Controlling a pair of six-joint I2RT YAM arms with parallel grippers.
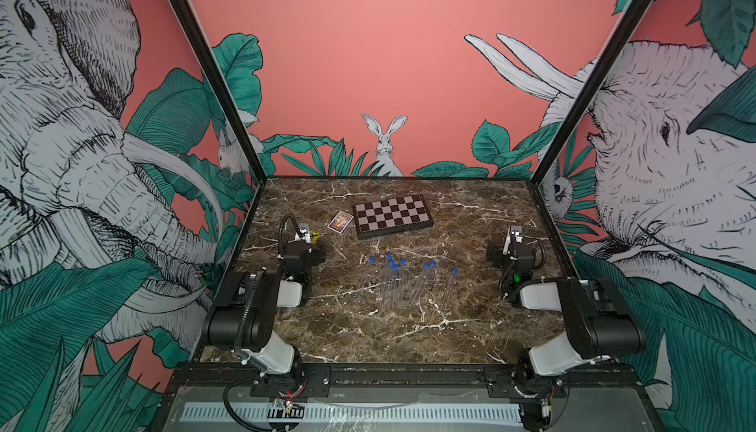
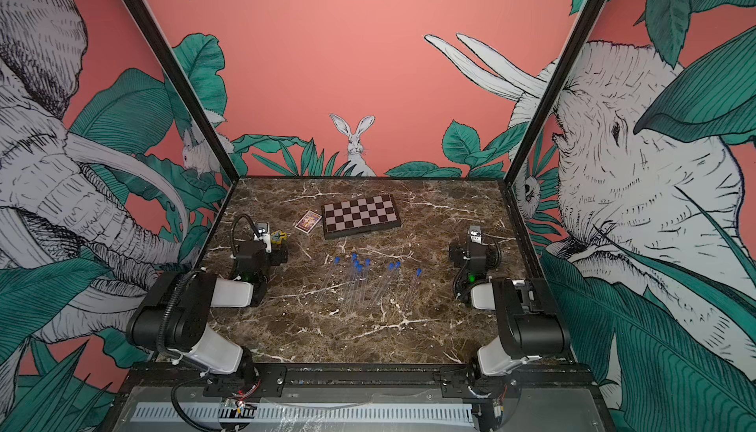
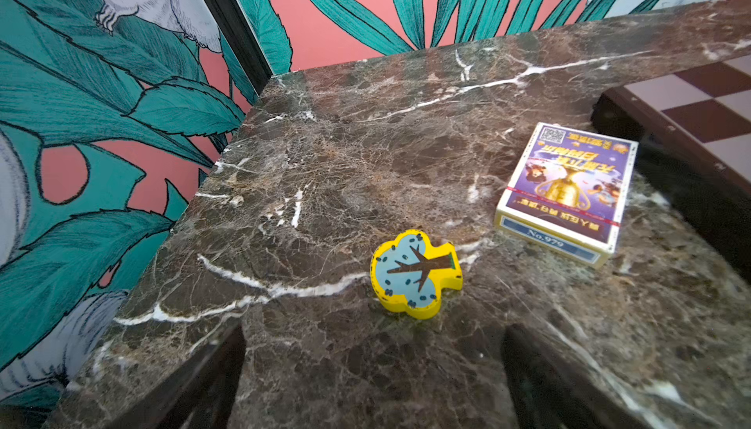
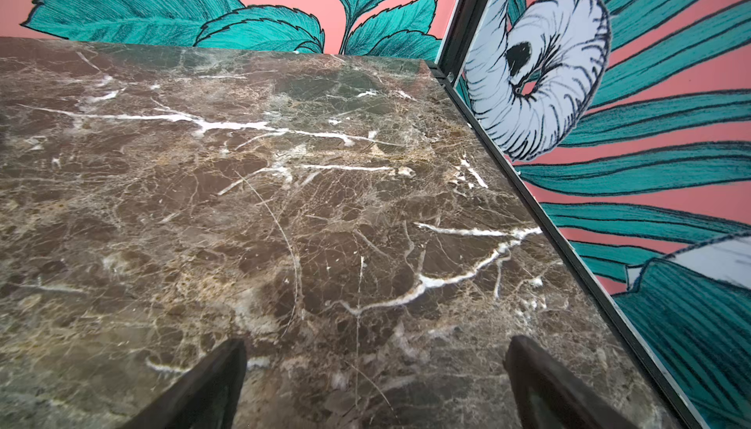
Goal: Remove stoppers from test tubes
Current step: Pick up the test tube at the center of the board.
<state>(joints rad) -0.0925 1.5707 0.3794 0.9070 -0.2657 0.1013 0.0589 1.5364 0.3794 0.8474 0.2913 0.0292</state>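
Several clear test tubes [image 1: 392, 289] [image 2: 355, 289] lie side by side on the middle of the marble table [image 1: 409, 327], in both top views. Each carries a small bright blue stopper [image 1: 372, 260] [image 2: 336, 260] on its far end. A lone tube [image 1: 450, 289] lies furthest right. My left gripper [image 3: 376, 345] is open over bare marble at the left, well apart from the tubes. My right gripper [image 4: 378, 356] is open at the right, also over bare marble. Neither wrist view shows a tube or a stopper.
A closed chessboard [image 1: 392, 215] lies at the back, with a card box [image 1: 340, 221] [image 3: 565, 191] left of it. A yellow-and-blue toy [image 3: 414, 274] [image 1: 314, 237] lies just ahead of the left gripper. Walls with black corner posts [image 1: 245, 131] close in the table.
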